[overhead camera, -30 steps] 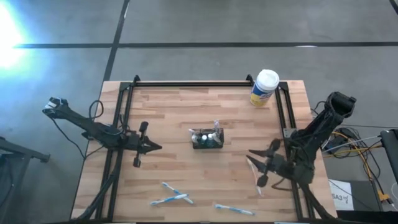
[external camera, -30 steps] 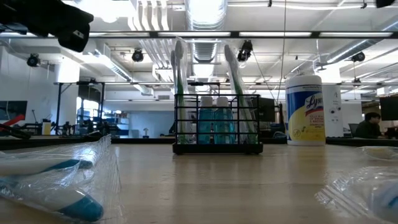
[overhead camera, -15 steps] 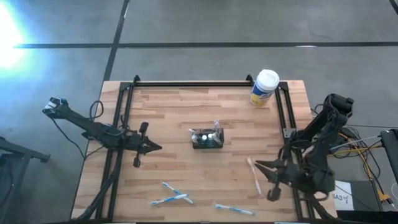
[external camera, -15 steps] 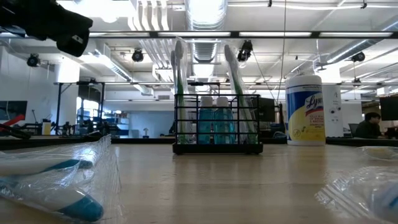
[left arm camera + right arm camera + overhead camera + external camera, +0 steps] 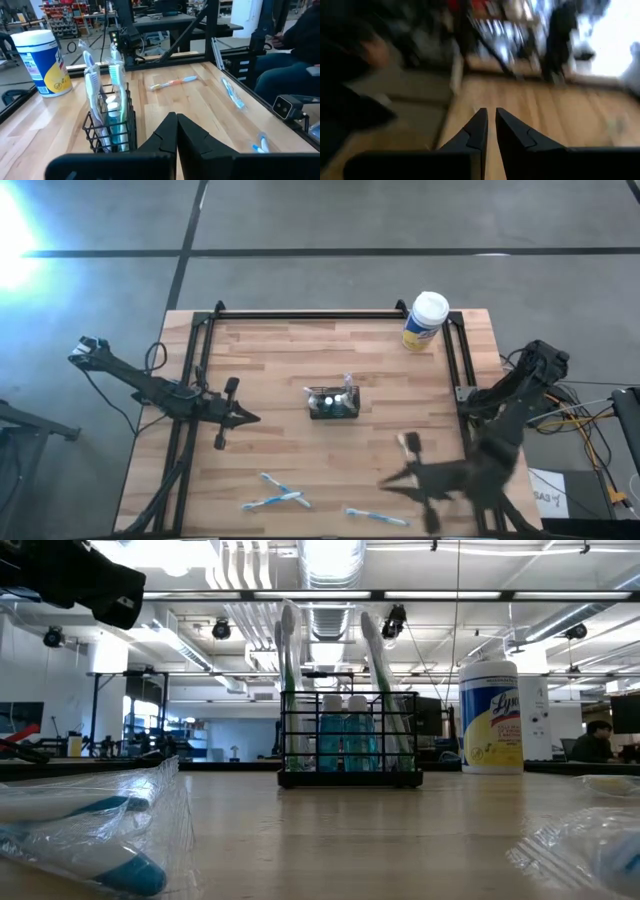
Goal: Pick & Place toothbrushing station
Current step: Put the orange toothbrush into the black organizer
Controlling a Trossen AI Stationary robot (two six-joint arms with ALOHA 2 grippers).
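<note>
The toothbrushing station point(image 5: 333, 402) is a small black wire rack that stands on its base at the table's middle, with upright toothbrushes and blue tubes in it. It also shows in the low view point(image 5: 350, 745) and the left wrist view point(image 5: 110, 127). My left gripper point(image 5: 247, 417) is shut and empty, left of the station, pointing at it. My right gripper point(image 5: 385, 483) is blurred, near the table's near right part, empty, its fingers nearly together point(image 5: 490, 116). An orange-and-white toothbrush point(image 5: 409, 444) lies flat on the table beside it.
A yellow, white-capped canister point(image 5: 425, 320) stands at the far right corner. Bagged toothbrushes point(image 5: 275, 494) point(image 5: 372, 515) lie along the near edge. Black rails point(image 5: 200, 380) run along the left, far and right sides. A seated person point(image 5: 300, 45) shows beyond the table's right side.
My right gripper has drawn away from the orange-and-white toothbrush, gone toward the table's near edge and swung round toward the left. The toothbrush has stayed flat on the table.
</note>
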